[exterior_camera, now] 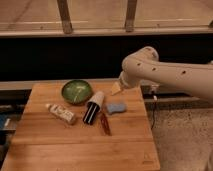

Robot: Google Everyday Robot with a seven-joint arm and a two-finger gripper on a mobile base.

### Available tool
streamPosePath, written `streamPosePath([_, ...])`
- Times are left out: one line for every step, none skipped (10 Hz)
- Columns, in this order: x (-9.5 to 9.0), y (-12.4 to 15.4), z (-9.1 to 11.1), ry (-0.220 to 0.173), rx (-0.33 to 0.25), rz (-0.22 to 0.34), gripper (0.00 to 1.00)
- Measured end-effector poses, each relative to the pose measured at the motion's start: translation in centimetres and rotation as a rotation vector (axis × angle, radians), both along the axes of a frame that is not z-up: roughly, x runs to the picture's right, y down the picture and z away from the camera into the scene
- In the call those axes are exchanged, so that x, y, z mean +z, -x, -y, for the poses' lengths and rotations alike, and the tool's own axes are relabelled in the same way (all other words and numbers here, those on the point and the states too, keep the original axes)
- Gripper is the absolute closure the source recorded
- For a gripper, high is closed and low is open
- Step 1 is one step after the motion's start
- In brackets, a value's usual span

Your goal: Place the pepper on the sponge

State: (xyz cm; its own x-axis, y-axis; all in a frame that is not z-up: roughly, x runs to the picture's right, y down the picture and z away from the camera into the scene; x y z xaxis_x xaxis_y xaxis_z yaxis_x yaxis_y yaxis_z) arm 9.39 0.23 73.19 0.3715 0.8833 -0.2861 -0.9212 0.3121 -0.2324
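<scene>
Pepper [105,123] lying on the desk [75,145] just beside the light blue sponge [116,108], not on it; gripper [116,89] near the desk's far edge, open or closed cannot be told; judged step: approach, needing a descent onto the pepper clear of the black-and-cream cylinder [93,107].

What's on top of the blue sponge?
Nothing sits on the sponge; the pepper lies on the table beside it. The gripper is just behind. The sponge's underside is hidden.
</scene>
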Motion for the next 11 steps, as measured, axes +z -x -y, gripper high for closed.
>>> streamPosePath([0.00,0.00,0.00,0.000,0.000,0.000,0.20])
streamPosePath([0.00,0.00,0.00,0.000,0.000,0.000,0.20])
streamPosePath([0.00,0.00,0.00,0.000,0.000,0.000,0.20])
streamPosePath([0.00,0.00,0.00,0.000,0.000,0.000,0.20])
streamPosePath([0.00,0.00,0.00,0.000,0.000,0.000,0.20])
streamPosePath([0.01,0.00,-0.01,0.000,0.000,0.000,0.20])
streamPosePath([0.00,0.00,0.00,0.000,0.000,0.000,0.20])
streamPosePath([0.00,0.00,0.01,0.000,0.000,0.000,0.20])
streamPosePath([0.03,0.00,0.03,0.002,-0.001,-0.002,0.20])
streamPosePath([0.14,0.04,-0.14,0.015,-0.004,-0.003,0.20])
streamPosePath([0.34,0.53,-0.57,0.035,-0.015,-0.004,0.20])
